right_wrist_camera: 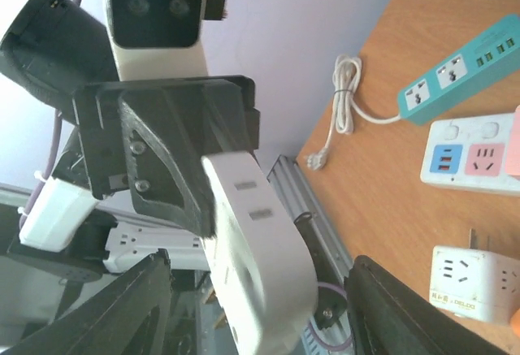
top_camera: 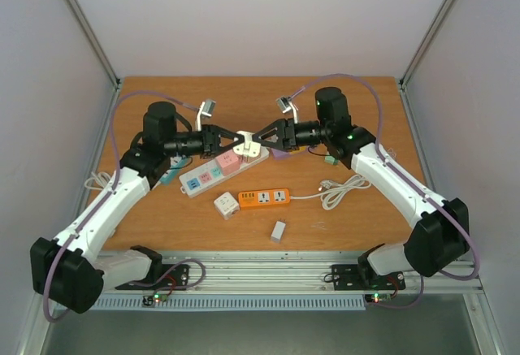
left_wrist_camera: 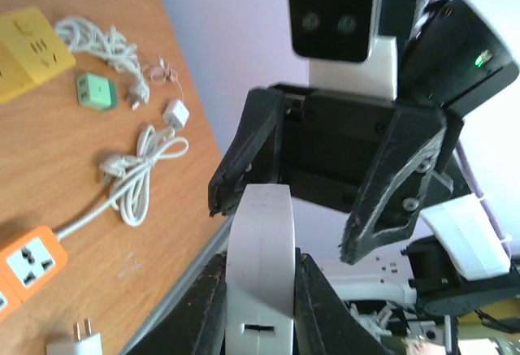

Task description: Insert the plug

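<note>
Top external: wood table point(top_camera: 244, 107) w/ power strips point(top_camera: 203, 178); pale walls point(top_camera: 260, 14), metal posts point(top_camera: 85, 22)

2 white-shelled arms point(top_camera: 106, 209) have black joints point(top_camera: 439, 237), purple cables point(top_camera: 370, 87), green lights point(left_wrist_camera: 479, 58) and white-cased wrist cameras point(left_wrist_camera: 337, 14).

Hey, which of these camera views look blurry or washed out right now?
Top external: sharp and evenly lit, no glare on the table. Left wrist: the white adapter sits close to the lens and looks soft. Right wrist: the same adapter is smeared, with blurred edges.
</note>
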Robot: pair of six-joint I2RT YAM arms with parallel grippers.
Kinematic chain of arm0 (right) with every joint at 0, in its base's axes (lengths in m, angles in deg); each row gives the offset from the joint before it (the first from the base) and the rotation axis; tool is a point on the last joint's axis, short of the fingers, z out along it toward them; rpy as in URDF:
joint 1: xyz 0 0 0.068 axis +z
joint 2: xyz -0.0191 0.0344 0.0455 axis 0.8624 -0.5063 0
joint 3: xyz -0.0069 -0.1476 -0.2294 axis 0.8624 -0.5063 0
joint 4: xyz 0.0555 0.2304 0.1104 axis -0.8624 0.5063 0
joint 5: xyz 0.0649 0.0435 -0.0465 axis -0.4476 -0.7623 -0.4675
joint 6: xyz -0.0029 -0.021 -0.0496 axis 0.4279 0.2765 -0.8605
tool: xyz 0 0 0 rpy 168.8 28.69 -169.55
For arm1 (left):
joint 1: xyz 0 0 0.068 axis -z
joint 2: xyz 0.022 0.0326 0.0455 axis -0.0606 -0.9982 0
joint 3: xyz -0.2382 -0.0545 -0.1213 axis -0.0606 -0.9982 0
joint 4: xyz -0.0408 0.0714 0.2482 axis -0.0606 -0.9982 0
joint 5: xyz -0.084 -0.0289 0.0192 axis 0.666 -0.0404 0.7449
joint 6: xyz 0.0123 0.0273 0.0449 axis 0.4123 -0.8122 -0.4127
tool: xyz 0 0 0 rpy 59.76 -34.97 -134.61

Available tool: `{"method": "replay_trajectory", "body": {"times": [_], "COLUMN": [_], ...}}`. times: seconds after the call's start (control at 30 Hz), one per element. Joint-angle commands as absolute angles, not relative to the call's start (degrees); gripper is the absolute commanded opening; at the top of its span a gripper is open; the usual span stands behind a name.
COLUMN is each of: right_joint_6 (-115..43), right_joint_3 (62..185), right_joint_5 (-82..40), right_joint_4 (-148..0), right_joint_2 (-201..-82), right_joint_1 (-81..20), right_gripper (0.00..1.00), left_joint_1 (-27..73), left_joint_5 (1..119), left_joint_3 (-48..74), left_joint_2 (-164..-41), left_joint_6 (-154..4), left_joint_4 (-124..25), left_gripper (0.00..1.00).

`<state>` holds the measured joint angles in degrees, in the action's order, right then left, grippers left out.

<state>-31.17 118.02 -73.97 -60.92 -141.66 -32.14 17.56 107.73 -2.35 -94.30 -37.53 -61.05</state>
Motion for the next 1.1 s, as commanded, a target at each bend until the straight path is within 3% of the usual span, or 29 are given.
{"method": "replay_trajectory", "body": {"times": [0.0, 0.17, 0.37, 0.7, 0.73, 0.83, 0.87, 0.97, 1.07], "right_joint_6": [-20.4, -9.8, -5.2, -1.4, -2.5, -11.4, -16.2, -35.7, -51.1], "right_joint_3": [112.7, 107.7, 108.4, 108.2, 108.5, 110.3, 110.4, 113.3, 115.7], "right_joint_5": [-70.3, -67.9, -68.0, -68.3, -69.1, -75.8, -78.4, -80.3, -80.8], "right_joint_4": [-75.4, -91.9, -100.3, -108.2, -107.2, -101.9, -98.2, -77.4, -63.2], "right_joint_2": [-137.9, -137.8, -140.3, -143.0, -142.7, -142.3, -141.9, -140.8, -140.3], "right_joint_1": [-31.9, -31.9, -31.3, -30.8, -30.8, -30.8, -30.9, -30.8, -30.9], "right_gripper": [0.59, 0.50, 0.42, 0.06, 0.02, 0.01, 0.01, 0.01, 0.01], "left_joint_1": [17.8, 17.8, 17.9, 17.9, 17.8, 17.8, 17.8, 17.8, 17.9], "left_joint_5": [100.6, 100.0, 100.6, 100.6, 101.3, 100.8, 99.6, 98.2, 99.5], "left_joint_3": [-3.6, -4.7, -7.3, -8.6, -8.0, -2.1, 0.5, 8.3, 12.5], "left_joint_2": [-91.7, -91.5, -90.8, -89.2, -88.9, -87.7, -87.4, -87.6, -88.3], "left_joint_6": [-34.5, -28.4, -22.3, -19.2, -19.8, -30.9, -38.9, -57.2, -67.5], "left_joint_4": [-49.2, -42.0, -35.7, -32.6, -35.6, -56.4, -64.3, -82.2, -91.9], "left_gripper": [0.01, 0.00, 0.01, 0.02, 0.10, 0.57, 0.66, 0.80, 0.82]}}
